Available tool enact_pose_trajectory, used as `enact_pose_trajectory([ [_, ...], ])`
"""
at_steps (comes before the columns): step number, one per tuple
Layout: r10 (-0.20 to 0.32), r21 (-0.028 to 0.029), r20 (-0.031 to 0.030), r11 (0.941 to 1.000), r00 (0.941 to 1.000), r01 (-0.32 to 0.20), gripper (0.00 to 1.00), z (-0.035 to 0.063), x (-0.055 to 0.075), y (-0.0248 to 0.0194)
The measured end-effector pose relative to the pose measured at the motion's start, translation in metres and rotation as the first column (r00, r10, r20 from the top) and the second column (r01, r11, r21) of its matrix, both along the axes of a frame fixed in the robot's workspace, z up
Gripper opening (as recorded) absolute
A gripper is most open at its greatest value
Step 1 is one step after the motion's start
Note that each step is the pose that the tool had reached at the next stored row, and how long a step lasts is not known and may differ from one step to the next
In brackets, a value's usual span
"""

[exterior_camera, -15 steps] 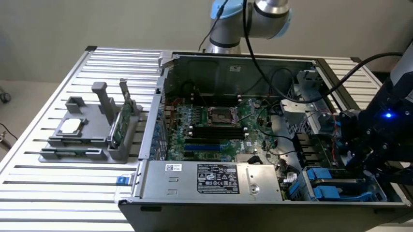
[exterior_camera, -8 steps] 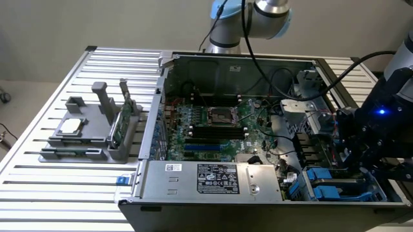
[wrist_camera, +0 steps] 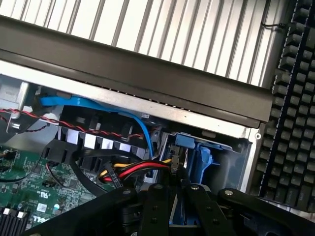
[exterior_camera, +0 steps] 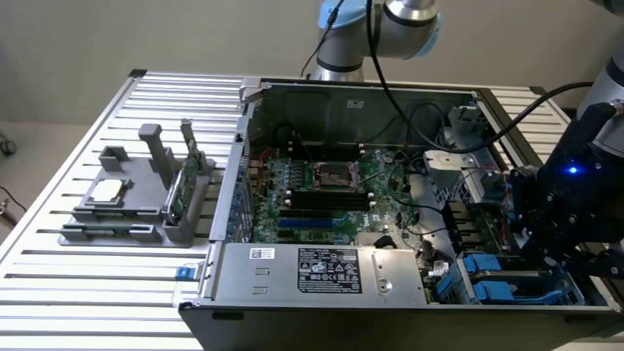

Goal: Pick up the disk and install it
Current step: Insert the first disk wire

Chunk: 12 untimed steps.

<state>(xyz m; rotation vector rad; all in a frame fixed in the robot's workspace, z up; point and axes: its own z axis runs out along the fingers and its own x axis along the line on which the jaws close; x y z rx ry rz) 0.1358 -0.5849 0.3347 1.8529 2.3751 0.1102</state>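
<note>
While the grey holder (exterior_camera: 127, 201) is kept clear by the tabletop's (exterior_camera: 58, 292) edge at the exterior view's left, the disk (wrist_camera: 199, 158) is seen by its blue carrier in the open case's (exterior_camera: 292, 270) bay toward the opposite edge. This placement is presumably meant to let it slide along the bay's guides, beneath the end effector (wrist_camera: 177, 196). The disk's label is hidden, and whether it is gripped cannot be told.

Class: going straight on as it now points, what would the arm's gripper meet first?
Probably the blue plastic drive carrier in the open black computer case's corner bay, just ahead of the gripper; depth unclear.
</note>
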Motion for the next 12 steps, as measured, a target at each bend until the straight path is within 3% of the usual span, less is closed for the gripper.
enact_pose_trajectory([
  [5, -0.021, -0.0079, 0.0045, 0.9997, 0.9998, 0.021, 0.19, -0.0013, 0.0, 0.0007],
  [12, -0.036, -0.0142, 0.0087, 0.9992, 0.9993, 0.036, 0.19, -0.0019, -0.0006, 0.0032],
])
